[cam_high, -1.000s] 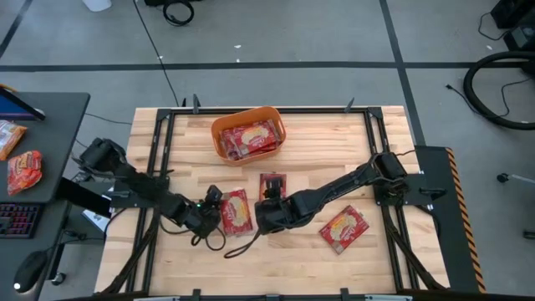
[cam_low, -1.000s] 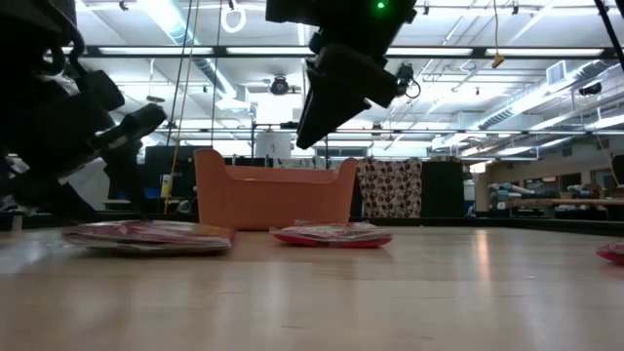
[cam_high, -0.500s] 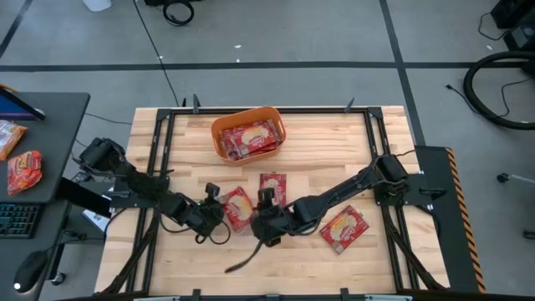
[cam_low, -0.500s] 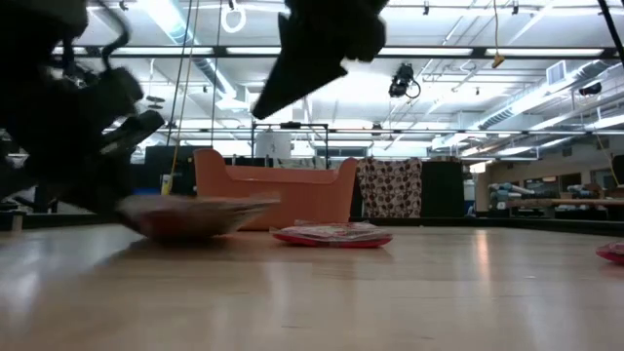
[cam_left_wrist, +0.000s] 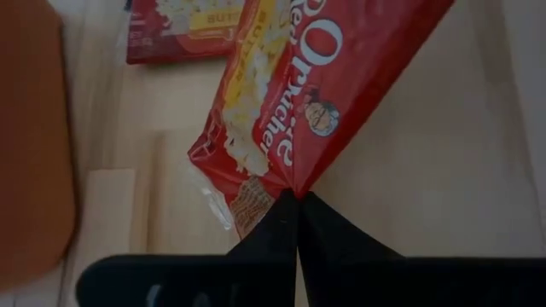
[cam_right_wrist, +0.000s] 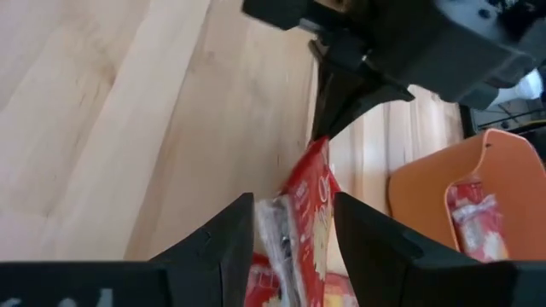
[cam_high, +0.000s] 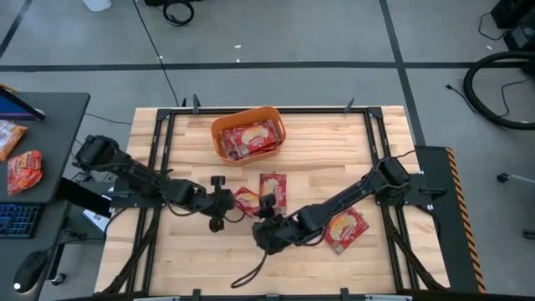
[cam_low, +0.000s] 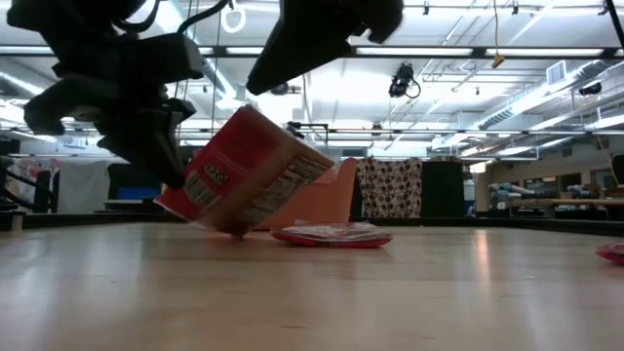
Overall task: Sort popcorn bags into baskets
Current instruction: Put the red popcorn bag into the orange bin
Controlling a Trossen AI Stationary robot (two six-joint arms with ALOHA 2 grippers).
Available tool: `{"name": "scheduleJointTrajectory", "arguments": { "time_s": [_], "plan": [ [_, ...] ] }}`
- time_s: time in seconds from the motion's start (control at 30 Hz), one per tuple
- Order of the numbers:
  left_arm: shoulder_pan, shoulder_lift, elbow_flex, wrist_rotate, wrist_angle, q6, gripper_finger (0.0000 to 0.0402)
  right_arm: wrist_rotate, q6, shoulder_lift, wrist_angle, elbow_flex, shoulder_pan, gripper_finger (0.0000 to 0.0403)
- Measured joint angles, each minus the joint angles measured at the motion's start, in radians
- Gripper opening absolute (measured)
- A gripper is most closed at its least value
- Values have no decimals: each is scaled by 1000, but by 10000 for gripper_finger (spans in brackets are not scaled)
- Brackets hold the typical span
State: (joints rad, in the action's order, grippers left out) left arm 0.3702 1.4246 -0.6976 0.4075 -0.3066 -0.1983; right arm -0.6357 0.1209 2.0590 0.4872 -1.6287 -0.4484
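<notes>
1. The left gripper (cam_left_wrist: 297, 203) is pinched on a popcorn bag (cam_low: 244, 171) at centre frame; lift it clear before swinging toward the basket (cam_high: 248, 135) at upper centre
2. The right gripper (cam_right_wrist: 292, 223), fingers apart, probably empty, should stay clear

L gripper (cam_high: 230, 201) at table centre, fingers pinched together, raised. R gripper (cam_high: 266, 230) just beside, fingers apart, higher.

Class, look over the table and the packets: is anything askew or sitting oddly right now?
Yes. One popcorn bag hangs tilted from the left gripper, pinched at one edge, only its lowest corner near the table. Another bag lies flat.
</notes>
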Motion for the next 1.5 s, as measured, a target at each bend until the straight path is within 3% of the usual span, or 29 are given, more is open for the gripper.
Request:
{"name": "scheduleJointTrajectory", "arguments": {
  "time_s": [0.23,0.4,0.57,0.87,1.03,1.23,1.37,1.5],
  "plan": [
    [-8,0,-8,-14,1,11,3,-11,-5,0,-7,44,8,168],
    [-1,-7,-8,-13,5,26,3,-52,7,2,-95,134,38,167],
    [0,-12,-8,-15,16,33,3,-24,70,2,-222,205,75,157],
    [0,-13,-9,-13,18,53,27,2,74,1,-224,214,96,37],
    [7,-79,-17,-6,-52,47,61,-11,67,-17,-135,201,86,23],
    [17,-237,-30,1,-148,32,108,-175,51,-89,56,131,59,36],
    [32,-311,-30,-11,-164,38,117,-285,68,-159,128,128,54,32],
    [59,-335,-30,-14,-152,50,118,-283,149,-211,157,129,98,33]
  ]
}}
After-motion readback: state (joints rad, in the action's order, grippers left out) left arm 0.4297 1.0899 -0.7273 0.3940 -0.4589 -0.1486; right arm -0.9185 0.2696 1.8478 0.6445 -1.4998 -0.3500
